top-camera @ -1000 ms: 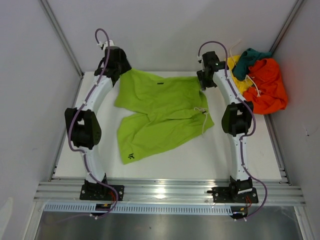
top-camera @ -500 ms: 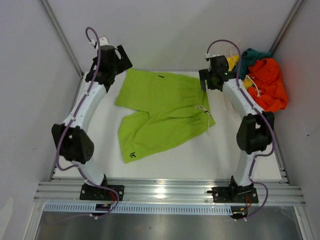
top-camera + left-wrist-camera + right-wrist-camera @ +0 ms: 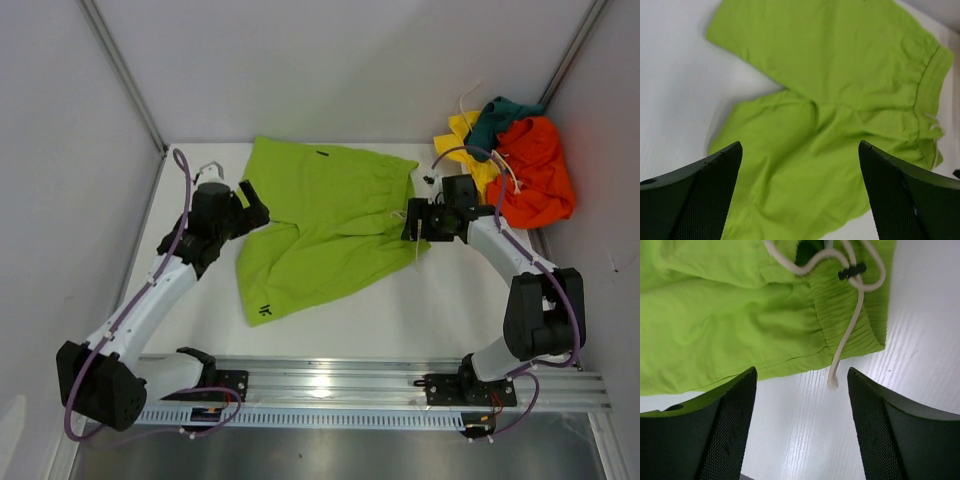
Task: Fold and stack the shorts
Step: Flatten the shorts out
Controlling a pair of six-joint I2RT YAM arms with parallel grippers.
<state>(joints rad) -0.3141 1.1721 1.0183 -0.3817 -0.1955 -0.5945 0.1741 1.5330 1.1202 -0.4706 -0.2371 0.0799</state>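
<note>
The lime green shorts (image 3: 320, 225) lie spread flat on the white table, waistband to the right with a white drawstring (image 3: 415, 235). My left gripper (image 3: 250, 208) is open, above the left edge of the shorts; its view shows both legs (image 3: 825, 125). My right gripper (image 3: 408, 222) is open, over the near corner of the waistband; its view shows the waistband (image 3: 850, 315) and the drawstring (image 3: 845, 345) above bare table. The orange shorts (image 3: 535, 175), yellow shorts (image 3: 468, 135) and dark teal shorts (image 3: 500, 118) lie in a heap at the back right.
Grey walls close in the table (image 3: 400, 320) on the left, back and right. An aluminium rail (image 3: 330, 380) runs along the near edge, carrying both arm bases.
Both arms have swung from the back of the table toward the near side. The back edge of the green shorts now lies flat. The grippers now sit at the left edge and at the waistband.
</note>
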